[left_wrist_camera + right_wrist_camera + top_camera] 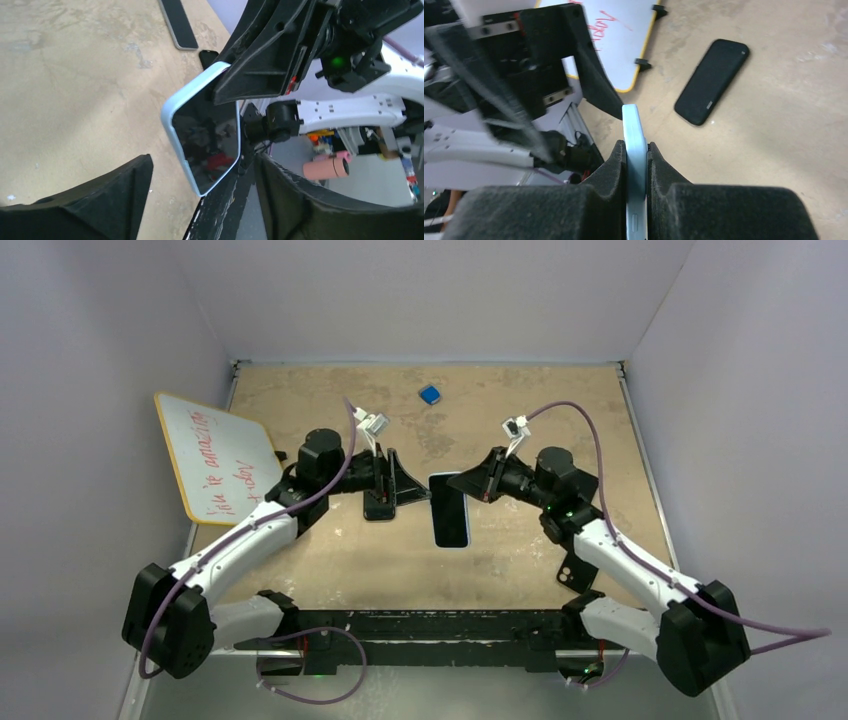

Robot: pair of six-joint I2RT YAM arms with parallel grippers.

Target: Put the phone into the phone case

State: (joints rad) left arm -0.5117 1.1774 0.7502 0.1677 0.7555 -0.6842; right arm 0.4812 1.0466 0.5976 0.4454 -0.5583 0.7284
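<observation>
From above, the phone point(450, 515) hangs over the middle of the table, dark glass up and a pale blue rim around it. Its long axis runs crosswise to the right tool point(458, 481), which pinches the far end and leaves the rest sticking out toward the arm bases. The left tool point(418, 490) faces it from the other side with its fingers spread and holding nothing. Under that tool lies a black slab point(378, 507), likely the case, though I cannot tell for sure. In the left wrist view the phone sits just ahead of and between the wide-apart fingers point(100, 200), touching neither as far as I can see. Its screen is turned partly to the camera, with one corner nearest and the opposite end clamped by the other tool. The glass is glossy and mirrors the room, so I judge it slippery, stiff and easily scratched or cracked. The right wrist view shows the phone edge-on, a thin blue strip squeezed between the two foam pads point(614, 165) and reaching past their tips. Held by one end like this, it will probably lever under its own modest weight. A hold across the flat faces nearer the middle, or on the long rims, looks safer.
</observation>
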